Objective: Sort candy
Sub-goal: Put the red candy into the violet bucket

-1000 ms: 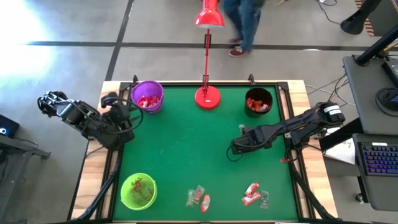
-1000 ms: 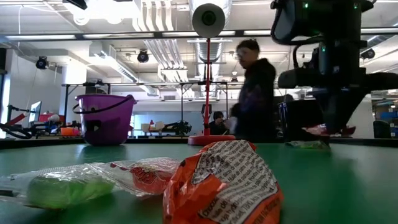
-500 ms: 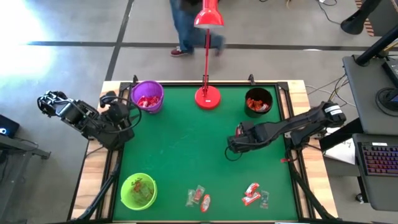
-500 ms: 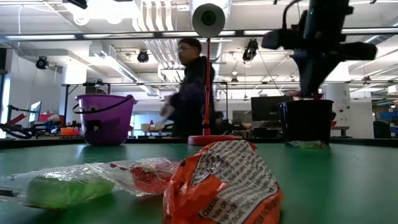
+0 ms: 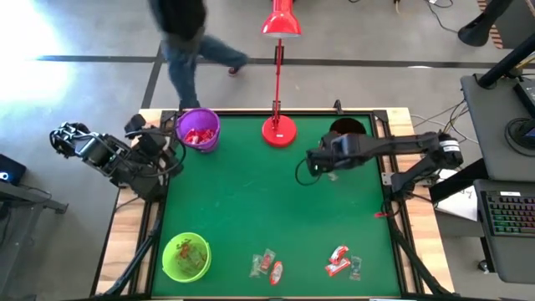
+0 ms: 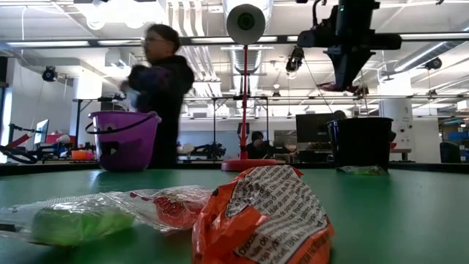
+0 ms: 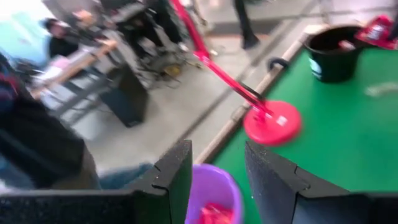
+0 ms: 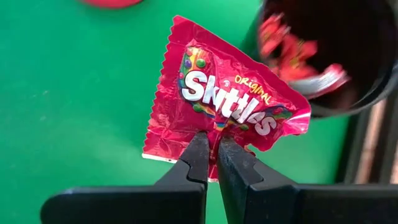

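My right gripper (image 5: 308, 166) hangs above the green table, left of the black cup (image 5: 349, 128), shut on a red Skittles packet (image 8: 231, 99). The low view shows it high above the cup (image 6: 359, 143). The cup holds red candy (image 8: 292, 46). More candy lies on the table by the near edge (image 5: 266, 265) (image 5: 341, 261), and shows close up in the low view (image 6: 264, 216). My left gripper (image 7: 217, 180) waits open beside the purple bucket (image 5: 198, 130), which also holds red candy. My right gripper pinches the packet's long side, below the lettering, between its two fingertips (image 8: 198, 155), slanting down from above. The packet is lifted clear of the table, and its printed face spreads flat beyond the fingers.
A red lamp's base (image 5: 279, 131) stands at the far edge between the purple bucket and the black cup, its stem leaning away. A green bucket (image 5: 185, 256) sits at the near left corner. A person (image 5: 185, 46) walks past behind the table.
My right gripper has risen well clear of the table and moved toward the far edge, beside the black cup, carrying the packet and staying shut. My left gripper has turned a little on the spot. The person behind the table has walked from right to left.
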You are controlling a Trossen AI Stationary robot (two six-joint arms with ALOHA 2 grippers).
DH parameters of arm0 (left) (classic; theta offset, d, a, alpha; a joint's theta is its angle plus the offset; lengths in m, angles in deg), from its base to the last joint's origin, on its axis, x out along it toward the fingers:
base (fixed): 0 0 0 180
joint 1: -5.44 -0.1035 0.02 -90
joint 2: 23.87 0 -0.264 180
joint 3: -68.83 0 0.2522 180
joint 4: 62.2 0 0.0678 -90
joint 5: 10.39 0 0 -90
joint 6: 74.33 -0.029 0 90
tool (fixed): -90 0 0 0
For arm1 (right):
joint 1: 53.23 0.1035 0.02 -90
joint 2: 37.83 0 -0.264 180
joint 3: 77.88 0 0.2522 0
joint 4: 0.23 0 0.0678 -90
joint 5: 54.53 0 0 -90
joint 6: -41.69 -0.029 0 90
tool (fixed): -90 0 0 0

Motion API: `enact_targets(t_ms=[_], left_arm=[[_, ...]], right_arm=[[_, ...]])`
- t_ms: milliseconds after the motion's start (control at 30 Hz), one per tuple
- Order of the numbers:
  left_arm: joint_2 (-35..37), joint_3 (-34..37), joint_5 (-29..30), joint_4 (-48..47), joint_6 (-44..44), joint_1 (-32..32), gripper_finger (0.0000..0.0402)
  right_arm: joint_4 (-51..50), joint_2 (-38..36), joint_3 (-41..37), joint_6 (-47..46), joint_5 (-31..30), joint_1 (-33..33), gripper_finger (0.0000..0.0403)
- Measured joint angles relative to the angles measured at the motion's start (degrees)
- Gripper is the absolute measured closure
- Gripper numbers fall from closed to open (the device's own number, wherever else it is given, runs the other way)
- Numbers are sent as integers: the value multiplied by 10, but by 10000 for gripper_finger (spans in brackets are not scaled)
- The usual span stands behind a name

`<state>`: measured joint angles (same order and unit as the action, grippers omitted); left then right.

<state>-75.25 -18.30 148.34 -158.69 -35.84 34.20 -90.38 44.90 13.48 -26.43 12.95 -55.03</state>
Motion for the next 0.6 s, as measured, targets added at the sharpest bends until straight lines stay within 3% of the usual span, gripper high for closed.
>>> enact_targets(t_ms=[333,600], left_arm=[[1,0,184,0,-5,-40,272],[1,0,207,0,-3,-95,272]], right_arm=[[-27,-49,34,151,-1,-128,391],[-26,-91,27,229,14,-208,391]])
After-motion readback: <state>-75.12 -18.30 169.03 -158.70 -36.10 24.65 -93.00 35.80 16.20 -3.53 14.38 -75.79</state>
